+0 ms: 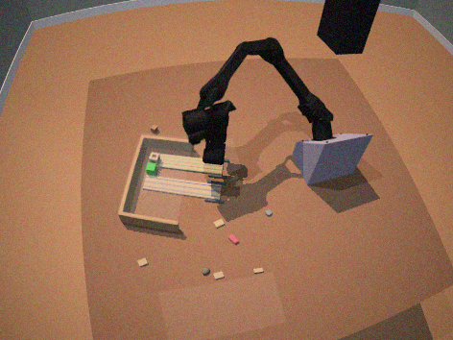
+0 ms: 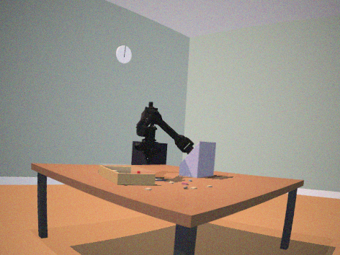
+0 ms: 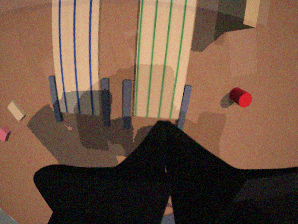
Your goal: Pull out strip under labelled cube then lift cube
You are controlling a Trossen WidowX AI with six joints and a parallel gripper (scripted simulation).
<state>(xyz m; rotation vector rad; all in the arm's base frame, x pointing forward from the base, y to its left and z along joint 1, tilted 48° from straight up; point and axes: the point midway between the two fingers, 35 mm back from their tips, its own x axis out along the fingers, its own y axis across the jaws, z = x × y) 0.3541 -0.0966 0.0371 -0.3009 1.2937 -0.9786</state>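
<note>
A white cube with a dark mark [image 1: 154, 157], the labelled one, sits at the far end of the green-lined strip [image 1: 189, 164] [image 3: 155, 90]. A green cube [image 1: 151, 168] stands right beside it. The blue-lined strip [image 1: 182, 187] [image 3: 75, 60] lies parallel, a little apart. Both strips reach out of the box, their near ends between dark blue rails. My gripper [image 1: 214, 159] [image 3: 162, 126] points down, shut and empty, its tips together near the outer end of the green-lined strip in the wrist view. Its exact height is hard to tell. The cubes are out of the wrist view.
A low wooden box [image 1: 150, 221] [image 2: 136, 179] walls in the strips' far ends on three sides. A red cylinder [image 2: 138, 172] [image 3: 241, 97] stands beside the green-lined strip. A lilac wedge block [image 1: 336, 160] [image 2: 206, 160] is at the arm's base. Several small blocks lie on the table.
</note>
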